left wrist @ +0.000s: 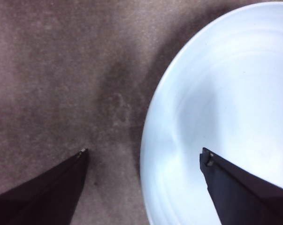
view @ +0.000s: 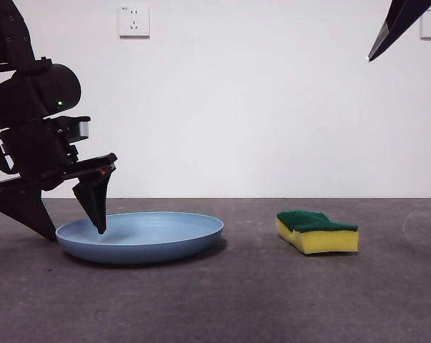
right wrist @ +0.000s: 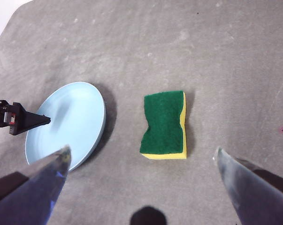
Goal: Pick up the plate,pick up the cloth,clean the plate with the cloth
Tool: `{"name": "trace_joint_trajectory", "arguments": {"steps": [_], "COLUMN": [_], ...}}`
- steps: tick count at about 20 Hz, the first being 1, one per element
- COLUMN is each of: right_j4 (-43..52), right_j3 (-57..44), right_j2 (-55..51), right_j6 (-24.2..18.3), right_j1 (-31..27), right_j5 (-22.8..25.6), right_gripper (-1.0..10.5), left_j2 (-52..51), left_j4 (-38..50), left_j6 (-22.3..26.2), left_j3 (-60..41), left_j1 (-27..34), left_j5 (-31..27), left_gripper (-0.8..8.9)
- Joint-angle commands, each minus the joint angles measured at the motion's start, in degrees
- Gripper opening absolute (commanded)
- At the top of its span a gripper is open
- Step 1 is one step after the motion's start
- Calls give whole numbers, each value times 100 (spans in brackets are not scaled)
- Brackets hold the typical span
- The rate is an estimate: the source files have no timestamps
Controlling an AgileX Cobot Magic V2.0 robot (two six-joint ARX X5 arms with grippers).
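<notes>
The plate (view: 140,237) lay flat on the dark grey worktop (view: 222,300), light blue w/ a low raised rim, sitting toward the left in the front view. The cloth (view: 317,231), actually a yellow sponge block w/ a dark green scouring layer facing up and wavy long edges, rested on the worktop well apart from the plate, off to its right in the front view. Neither item was lifted; nothing touched the sponge.

The left claw (view: 71,230) was down at the plate's left edge, tilted, jaws spread wide and straddling the rim: one jaw tip sat inside the plate over its floor, the other outside, low by the worktop. The left wrist view showed the same: plate rim (left wrist: 148,154) running between the two black jaws, one tip over the pale blue surface, the other over bare worktop. Whether the inner tip actually touched the plate couldn't be told. A green light glowed on the arm's body above.

The right claw (right wrist: 141,157) hung high above the worktop, jaws spread, gripping nothing; its view looked down on the sponge (right wrist: 164,125) approx. between the jaws, w/ the plate (right wrist: 68,126) off to one side and a left-claw tip reaching over it. In the front view it showed only as a dark tip at the top right corner. Two white wall sockets (view: 134,21) sat on the white wall behind.
</notes>
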Motion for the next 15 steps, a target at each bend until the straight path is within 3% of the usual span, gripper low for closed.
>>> {"name": "trace_joint_trajectory", "arguments": {"steps": [1,2,10,15], "right_j4": [33,33,4,-398], "right_j3": [17,17,17,299], "right_j2": [-4,-4,-2,184], "right_j6": [-44,-44,0,-417], "right_j1": [4,4,4,7], "right_j5": [7,7,-13,-4], "right_gripper": [599,599,598,597], "left_j2": [201,201,184,-223], "left_j4": [-17,-7,-44,-398], "left_j6": [68,92,348,393], "left_j3": [-59,-59,-57,-55], "left_j1": [-94,-98,-103,-103], "left_j5": [-26,-35,-11,140], "left_gripper": [105,-22,-8,-8]}}
